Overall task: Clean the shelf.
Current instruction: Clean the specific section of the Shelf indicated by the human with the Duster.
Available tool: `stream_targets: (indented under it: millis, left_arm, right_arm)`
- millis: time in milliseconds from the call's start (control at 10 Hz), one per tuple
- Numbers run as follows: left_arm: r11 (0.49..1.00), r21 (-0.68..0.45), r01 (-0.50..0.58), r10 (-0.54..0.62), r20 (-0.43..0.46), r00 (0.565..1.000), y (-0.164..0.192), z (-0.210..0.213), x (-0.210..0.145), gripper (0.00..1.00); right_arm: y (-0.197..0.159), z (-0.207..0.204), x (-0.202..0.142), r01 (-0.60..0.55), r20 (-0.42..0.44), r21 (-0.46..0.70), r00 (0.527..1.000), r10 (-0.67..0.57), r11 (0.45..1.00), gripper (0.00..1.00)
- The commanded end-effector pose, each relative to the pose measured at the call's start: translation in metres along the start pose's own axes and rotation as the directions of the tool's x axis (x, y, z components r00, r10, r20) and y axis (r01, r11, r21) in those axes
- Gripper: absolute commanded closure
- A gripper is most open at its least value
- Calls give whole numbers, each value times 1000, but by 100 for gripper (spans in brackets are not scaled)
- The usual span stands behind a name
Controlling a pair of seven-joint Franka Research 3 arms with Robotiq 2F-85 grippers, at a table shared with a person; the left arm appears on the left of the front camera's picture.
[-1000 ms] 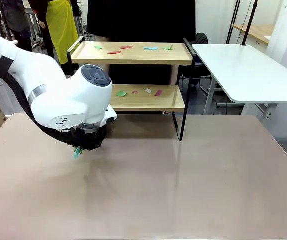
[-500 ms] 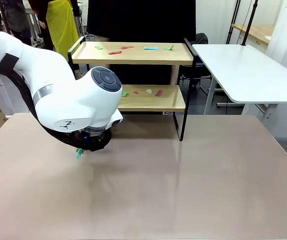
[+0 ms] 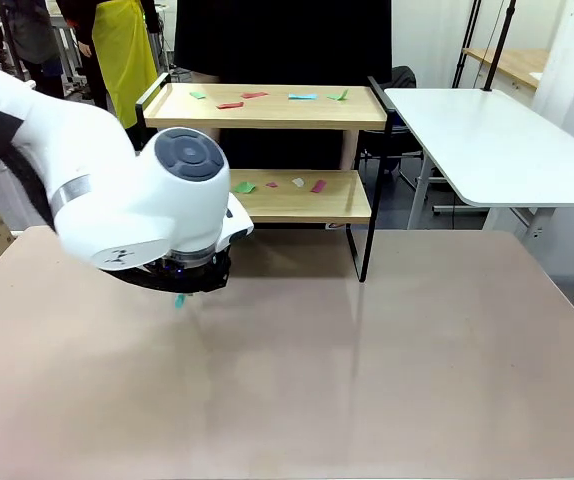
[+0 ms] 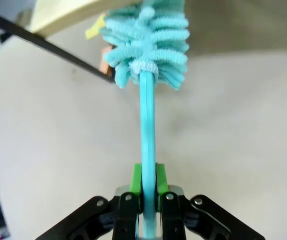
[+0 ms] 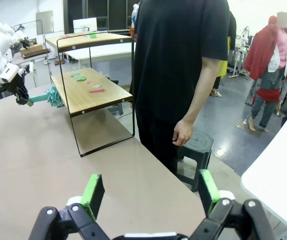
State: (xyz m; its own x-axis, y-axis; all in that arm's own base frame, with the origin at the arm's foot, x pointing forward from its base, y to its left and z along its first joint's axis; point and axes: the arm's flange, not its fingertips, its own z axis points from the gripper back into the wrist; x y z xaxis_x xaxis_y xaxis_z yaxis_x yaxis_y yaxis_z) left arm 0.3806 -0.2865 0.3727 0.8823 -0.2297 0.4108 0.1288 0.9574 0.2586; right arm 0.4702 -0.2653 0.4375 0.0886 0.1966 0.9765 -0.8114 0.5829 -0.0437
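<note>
Clamping a teal duster point(image 4: 147, 45), left gripper point(image 4: 148, 174) hangs beside the shelf point(image 3: 267, 115); right gripper point(image 5: 151, 191) gapes wide

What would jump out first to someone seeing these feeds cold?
The big white left arm hangs low over the table, its left end effector shut on a turquoise duster whose fluffy head is beside the lower board. Next comes the shelf, both boards strewn with coloured scraps. A person in black stands just behind it.
</note>
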Motion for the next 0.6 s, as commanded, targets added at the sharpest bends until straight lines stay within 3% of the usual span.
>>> stream_targets:
  millis: [0, 200, 500]
  left_arm:
    - [995, -62, 73, -67, 85, 994, 28, -7, -24, 87]
    - [975, -152, 159, -144, 104, 984, 45, -6, -40, 87]
    - [863, -348, 366, -322, 179, 930, 85, 1, -50, 87]
  right_arm:
    - [0, 0, 3, -5, 3, -1, 1000, 5, 1000, 0]
    - [0, 0, 3, -5, 3, -1, 1000, 5, 1000, 0]
    - [0, 0, 3, -5, 3, -1, 1000, 5, 1000, 0]
